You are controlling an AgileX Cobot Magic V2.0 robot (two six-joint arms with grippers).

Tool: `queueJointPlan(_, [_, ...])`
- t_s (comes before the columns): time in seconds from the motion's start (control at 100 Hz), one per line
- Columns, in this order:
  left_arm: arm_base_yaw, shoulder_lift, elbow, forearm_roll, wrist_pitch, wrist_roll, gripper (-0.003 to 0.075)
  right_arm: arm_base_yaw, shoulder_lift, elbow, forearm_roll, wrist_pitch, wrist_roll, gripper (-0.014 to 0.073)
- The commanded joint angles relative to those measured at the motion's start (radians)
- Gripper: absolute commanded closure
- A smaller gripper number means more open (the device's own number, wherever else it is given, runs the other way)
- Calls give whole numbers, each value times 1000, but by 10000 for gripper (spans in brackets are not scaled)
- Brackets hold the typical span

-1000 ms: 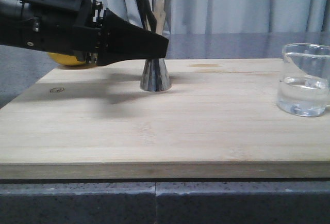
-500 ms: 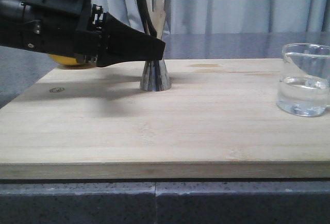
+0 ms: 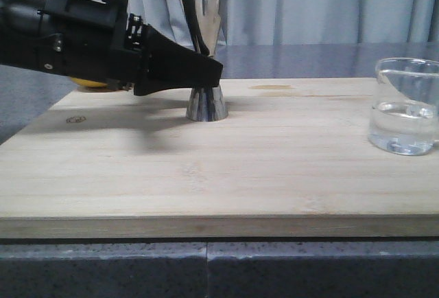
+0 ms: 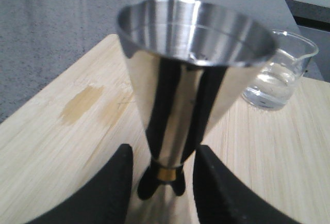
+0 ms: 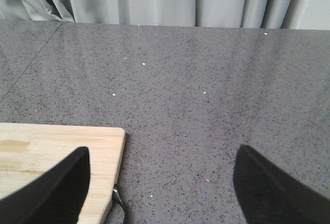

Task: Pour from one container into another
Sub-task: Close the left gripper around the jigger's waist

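The left tool (image 4: 161,182), fingers spread, straddles the upright jigger's (image 4: 178,95) waist; the beaker (image 3: 406,106) stands well beyond.

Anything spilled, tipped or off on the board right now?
Nothing tipped: the jigger stands upright and the beaker sits level with its water inside. One oddity: a yellowish stain on the board beside the jigger, looking like an old mark, not a fresh puddle.

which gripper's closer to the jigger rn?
Left. The left gripper straddles the jigger at its brass waist, jaws open. The right gripper hangs over bare counter past the board's edge.
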Motion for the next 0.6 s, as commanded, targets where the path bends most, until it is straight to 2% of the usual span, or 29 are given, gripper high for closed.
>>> queueJointPlan(0.0, [-22, -18, -34, -77, 63, 0, 466, 1, 3, -36, -12, -81, -4, 93])
queueJointPlan(0.59, [-31, 0, -80, -77, 108, 0, 470, 1, 3, -36, -12, -79, -4, 93])
